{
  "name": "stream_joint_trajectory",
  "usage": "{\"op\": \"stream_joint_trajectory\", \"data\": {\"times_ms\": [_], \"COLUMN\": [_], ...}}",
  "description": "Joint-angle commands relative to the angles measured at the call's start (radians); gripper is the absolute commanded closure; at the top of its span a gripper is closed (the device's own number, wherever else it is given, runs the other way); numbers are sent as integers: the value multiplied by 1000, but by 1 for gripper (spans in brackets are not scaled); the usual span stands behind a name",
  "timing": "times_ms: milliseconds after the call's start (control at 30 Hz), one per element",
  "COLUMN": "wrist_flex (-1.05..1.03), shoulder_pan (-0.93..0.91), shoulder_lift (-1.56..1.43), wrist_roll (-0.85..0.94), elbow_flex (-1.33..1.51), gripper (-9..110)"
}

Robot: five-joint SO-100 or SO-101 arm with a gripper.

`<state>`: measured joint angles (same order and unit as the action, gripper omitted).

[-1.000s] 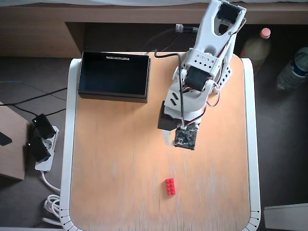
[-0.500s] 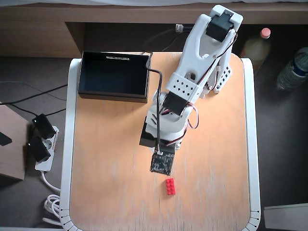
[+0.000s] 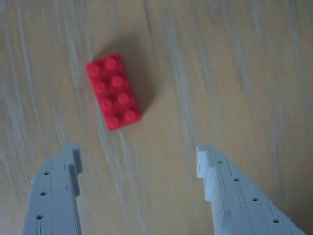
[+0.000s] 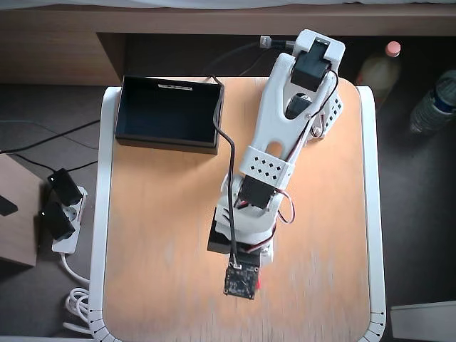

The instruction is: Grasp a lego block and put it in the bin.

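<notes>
Fingers [image 3: 54,196] of pale grey plastic rise from the bottom edge of the wrist view, one at the left and one at the right, standing wide apart with bare tabletop between them; the gripper [image 3: 137,156] is spread broadly and holds nothing. Just beyond the fingertips, toward the left finger's side, the brick [image 3: 113,91] lies flat on the table [image 3: 234,73], studs up in two rows of four, its long axis tilted slightly off the line of the fingers and clear of both. It touches neither finger. In the overhead view the arm [image 4: 274,142] reaches from its base at the far edge of the table down toward the near edge, and the small circuit board of the wrist camera [image 4: 241,282] sits over the spot where the brick lies, so that only a thin sliver of red [image 4: 256,284] shows at the board's right side. The gripper itself is hidden under the arm there. Farther off, at the table's far left corner, the bin [image 4: 169,142] stands with a dark interior and a white label strip on its far rim, well apart from arm and brick. Beyond the table, a power strip [image 4: 65,221] lies on the floor at the left and bottles [image 4: 433,103] stand at the right.
</notes>
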<state>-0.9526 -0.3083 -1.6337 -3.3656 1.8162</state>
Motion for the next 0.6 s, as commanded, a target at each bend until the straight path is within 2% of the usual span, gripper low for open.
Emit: {"op": "stream_joint_trajectory", "data": {"times_ms": [0,567], "wrist_flex": [28,141], "shoulder_pan": [48,75], "shoulder_lift": [8,153], "wrist_roll": [8,6], "elbow_flex": [-150,-150], "gripper": [76,76]}}
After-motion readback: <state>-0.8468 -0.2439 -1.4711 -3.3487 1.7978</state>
